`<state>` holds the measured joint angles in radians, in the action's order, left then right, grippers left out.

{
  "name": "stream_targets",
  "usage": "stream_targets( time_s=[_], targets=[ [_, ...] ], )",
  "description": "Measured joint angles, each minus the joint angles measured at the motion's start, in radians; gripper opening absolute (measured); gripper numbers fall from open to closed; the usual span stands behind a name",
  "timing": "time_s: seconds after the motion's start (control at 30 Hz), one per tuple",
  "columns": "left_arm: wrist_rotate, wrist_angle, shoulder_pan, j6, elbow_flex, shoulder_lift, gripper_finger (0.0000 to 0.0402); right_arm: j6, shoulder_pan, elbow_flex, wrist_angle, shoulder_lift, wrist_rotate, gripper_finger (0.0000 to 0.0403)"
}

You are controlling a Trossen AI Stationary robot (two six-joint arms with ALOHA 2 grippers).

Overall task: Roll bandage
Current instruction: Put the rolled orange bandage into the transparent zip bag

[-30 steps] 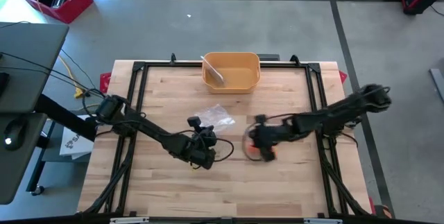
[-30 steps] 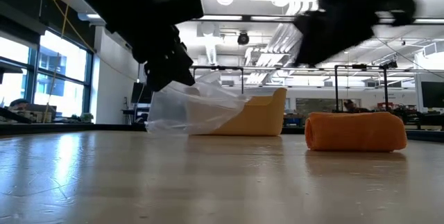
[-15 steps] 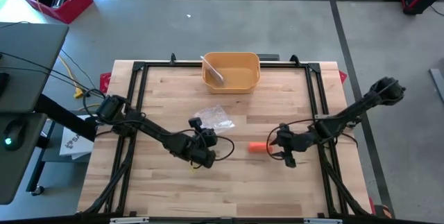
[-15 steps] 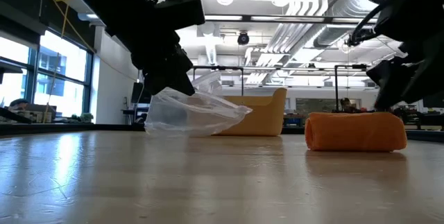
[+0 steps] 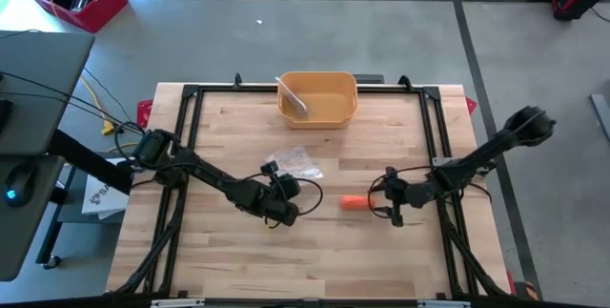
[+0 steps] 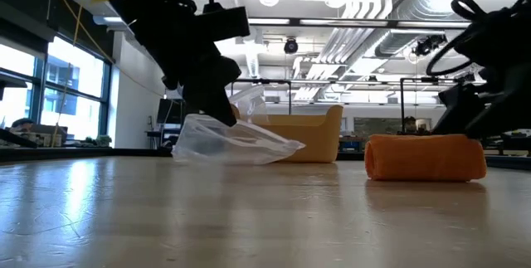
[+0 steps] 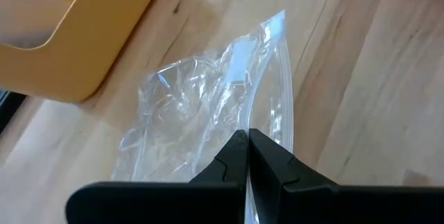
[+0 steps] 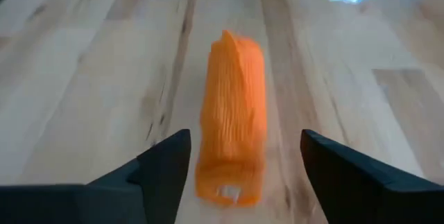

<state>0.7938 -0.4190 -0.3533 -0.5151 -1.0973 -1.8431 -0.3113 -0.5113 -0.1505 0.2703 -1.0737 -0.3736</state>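
An orange rolled bandage [image 5: 353, 202] lies on its side on the wooden table, mid-right; it also shows in the low view [image 6: 425, 157]. My right gripper [image 5: 379, 200] is open just to its right, with the fingers standing on either side of the roll's near end [image 8: 232, 113] without touching it. My left gripper [image 5: 283, 203] is shut on a clear plastic bag [image 5: 296, 164] at the table's middle. The bag [image 6: 236, 139] lies on the table and reaches toward the yellow bin. My left gripper pinches the clear bag's edge [image 7: 258, 121], next to its zip strip, between its two shut fingers. The fingers come slanting down from the near side. The rest of the bag [image 7: 194, 113] lies crumpled and slack on the table beyond the fingertips.
A yellow bin [image 5: 318, 97] holding a small clear item stands at the table's far middle. A black frame [image 5: 191, 108] runs along the table's edges. The near half of the table [image 5: 315, 260] is bare wood.
My right gripper has drawn back from over the orange roll toward the table's right edge. The roll stays on the table, now clear of the fingers. My left gripper has sunk a little with the bag, which now lies lower and flatter.
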Motion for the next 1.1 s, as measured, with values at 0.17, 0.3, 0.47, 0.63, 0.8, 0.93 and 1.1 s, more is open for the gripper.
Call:
stream_targets(
  time_s=[0.17,0.3,0.47,0.63,0.8,0.93,1.1],
  targets=[
    [0.0,0.026,0.0,-0.005,0.0,0.0,0.0,0.044,0.0,0.022,0.156,-0.092,-0.003,0.0225],
    [0.0,0.036,0.0,-0.025,0.0,0.0,0.0,0.034,0.0,0.022,0.238,-0.212,0.004,0.0197],
    [0.0,0.063,-0.003,-0.058,0.0,0.0,0.0,-0.055,-0.007,0.022,0.383,-0.337,0.004,0.0142],
    [0.02,0.102,-0.008,-0.059,0.0,0.0,0.0,-0.016,-0.009,-0.053,0.439,-0.372,-0.01,0.0032],
    [0.028,0.211,-0.008,-0.065,0.0,0.001,0.0,0.077,0.011,-0.214,0.41,-0.373,-0.144,0.0032],
    [0.031,0.278,-0.004,-0.123,0.0,0.009,0.0,0.133,0.042,-0.303,0.309,-0.374,-0.3,0.0032],
    [0.062,0.305,0.0,-0.217,0.0,0.035,0.0,0.157,0.079,-0.341,0.274,-0.398,-0.298,0.0032]
  ],
)
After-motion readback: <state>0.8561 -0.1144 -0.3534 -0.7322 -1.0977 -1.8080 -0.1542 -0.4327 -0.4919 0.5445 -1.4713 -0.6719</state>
